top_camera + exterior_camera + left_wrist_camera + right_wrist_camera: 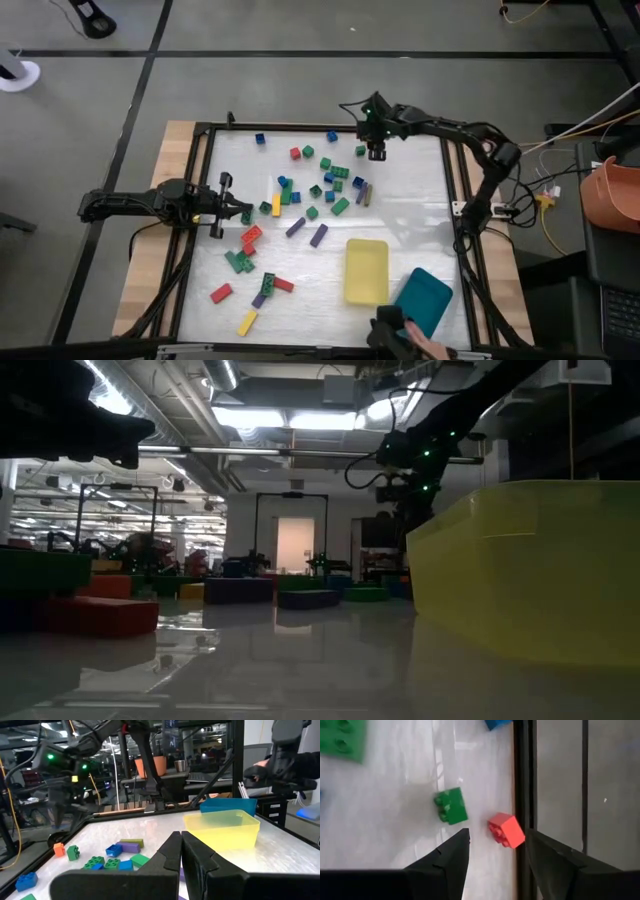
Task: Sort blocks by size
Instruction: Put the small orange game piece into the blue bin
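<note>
Dozens of small coloured plastic blocks [300,210] are left scattered across the white tabletop [420,200], unsorted, so the right claw [376,153] is held open over a small red cube [506,830] by the far rail, while the left claw [222,207] is kept closed and empty at the left edge.

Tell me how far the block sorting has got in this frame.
Nothing looks done: the yellow tray and teal tray both appear empty, and the blocks lie scattered across the table. In hand: the right gripper, open and holding nothing, hangs over a small red block near the far edge. The left gripper waits shut at the left side. All the sorting remains.
</note>
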